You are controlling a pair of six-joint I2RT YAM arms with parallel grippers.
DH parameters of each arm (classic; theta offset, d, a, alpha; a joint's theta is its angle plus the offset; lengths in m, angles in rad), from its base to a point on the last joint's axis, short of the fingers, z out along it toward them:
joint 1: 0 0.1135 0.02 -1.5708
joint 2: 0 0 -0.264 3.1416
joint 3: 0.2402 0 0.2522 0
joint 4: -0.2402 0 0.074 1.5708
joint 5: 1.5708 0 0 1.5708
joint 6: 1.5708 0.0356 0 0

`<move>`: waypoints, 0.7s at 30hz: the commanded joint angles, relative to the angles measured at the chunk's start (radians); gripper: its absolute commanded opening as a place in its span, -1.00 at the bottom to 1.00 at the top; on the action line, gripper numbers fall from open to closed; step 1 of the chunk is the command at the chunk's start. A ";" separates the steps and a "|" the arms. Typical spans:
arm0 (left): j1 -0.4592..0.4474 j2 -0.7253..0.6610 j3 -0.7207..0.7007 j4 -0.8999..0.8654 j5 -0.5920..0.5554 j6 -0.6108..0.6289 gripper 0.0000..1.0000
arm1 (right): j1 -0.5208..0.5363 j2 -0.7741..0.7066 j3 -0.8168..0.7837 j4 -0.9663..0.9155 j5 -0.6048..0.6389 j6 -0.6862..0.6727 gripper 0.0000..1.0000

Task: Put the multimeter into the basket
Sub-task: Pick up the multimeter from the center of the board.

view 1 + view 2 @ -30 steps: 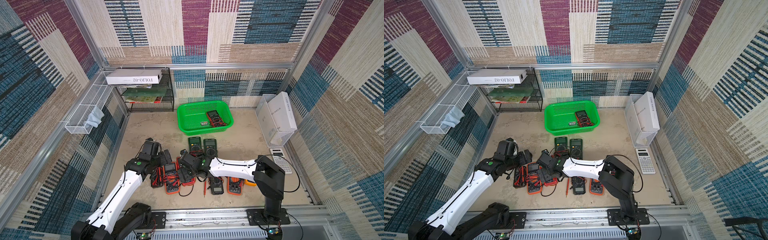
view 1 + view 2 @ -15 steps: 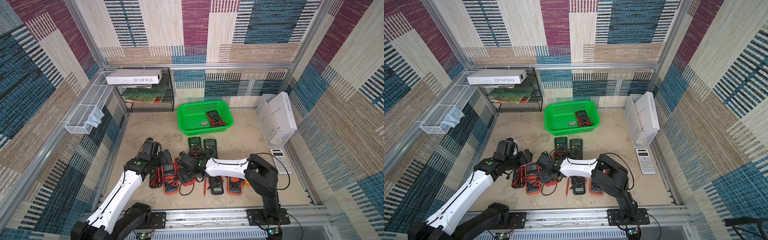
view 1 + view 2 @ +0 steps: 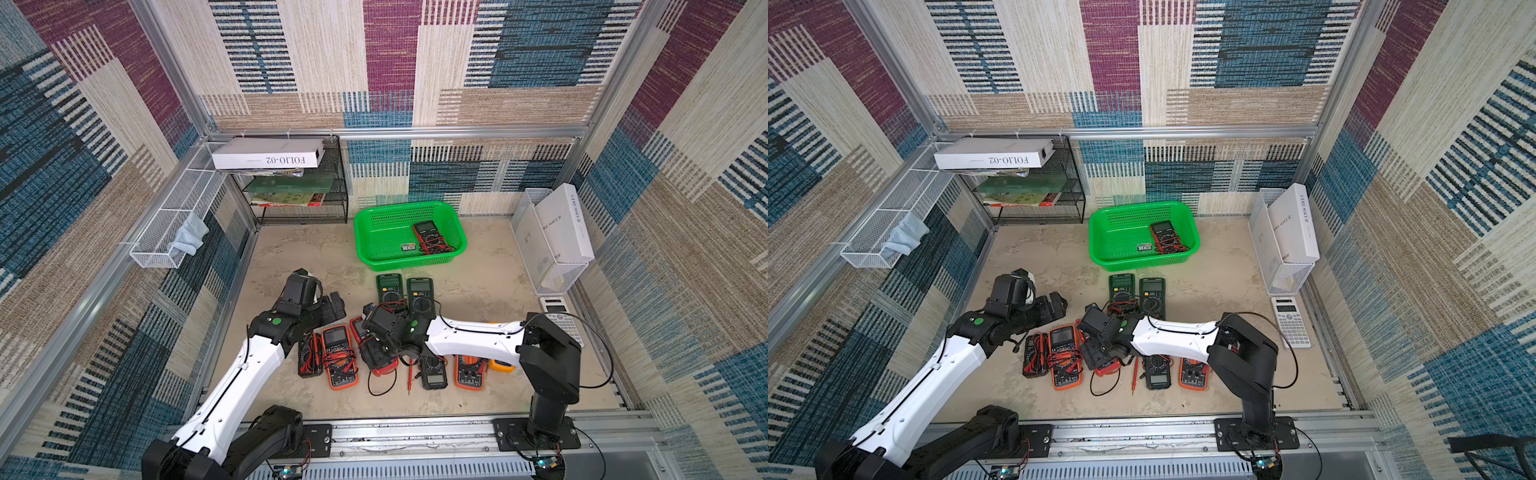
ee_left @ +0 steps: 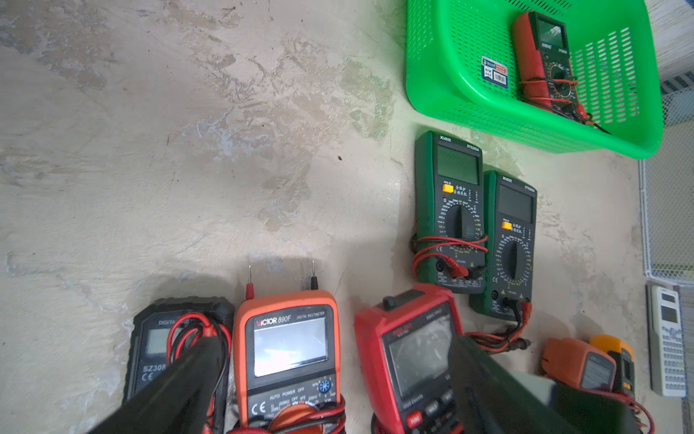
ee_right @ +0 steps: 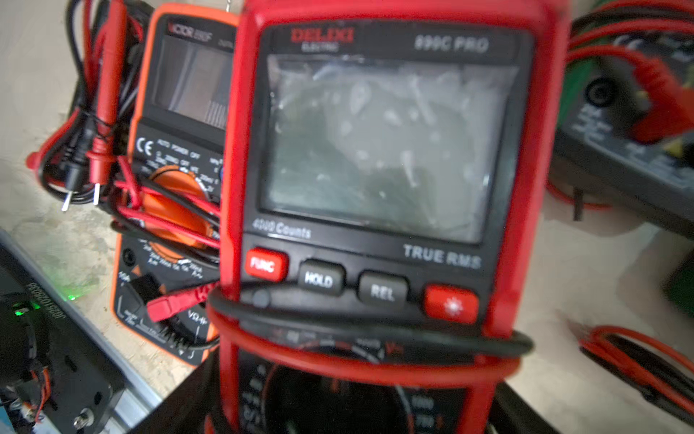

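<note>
The red multimeter [image 5: 375, 150] is now pinched in the right tool [image 3: 374, 351], which gaped a second ago, so the grab looks done, lift next. The basket [image 3: 405, 261] sits well beyond that tool across the table [image 3: 316, 257]; left tool [image 3: 330, 305] hangs wide, empty.

The basket [image 3: 403, 262], above the middle in both top views, is glossy bright green plastic with perforated walls. The tabletop [image 4: 187, 150] looks matt and rough, like mottled beige stone. The red multimeter [image 5: 375, 150] has a smooth plastic shell, and a wrinkled clear film covers its screen. The orange multimeter [image 4: 287, 357] looks matt and rubbery, with a shiny screen. The walls [image 3: 390, 50] resemble coarse woven cloth. At the left, the white tray [image 3: 183, 199] is painted wire mesh holding a soft pale cloth [image 3: 189, 237].
</note>
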 commanded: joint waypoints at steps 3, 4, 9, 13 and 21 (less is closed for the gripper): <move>0.002 0.007 0.028 0.001 0.015 -0.008 0.98 | -0.004 -0.078 0.016 -0.016 0.056 -0.024 0.40; 0.002 0.007 0.033 0.000 0.017 -0.009 0.98 | -0.008 -0.091 0.025 -0.025 0.062 -0.030 0.40; 0.002 0.010 0.054 -0.002 0.022 -0.007 0.98 | -0.073 -0.140 0.106 -0.066 0.089 -0.086 0.42; 0.002 0.017 0.070 -0.002 0.036 0.003 0.98 | -0.176 -0.148 0.196 -0.081 0.104 -0.143 0.43; 0.002 0.059 0.108 0.004 0.080 0.039 0.98 | -0.352 -0.056 0.414 -0.071 0.121 -0.239 0.45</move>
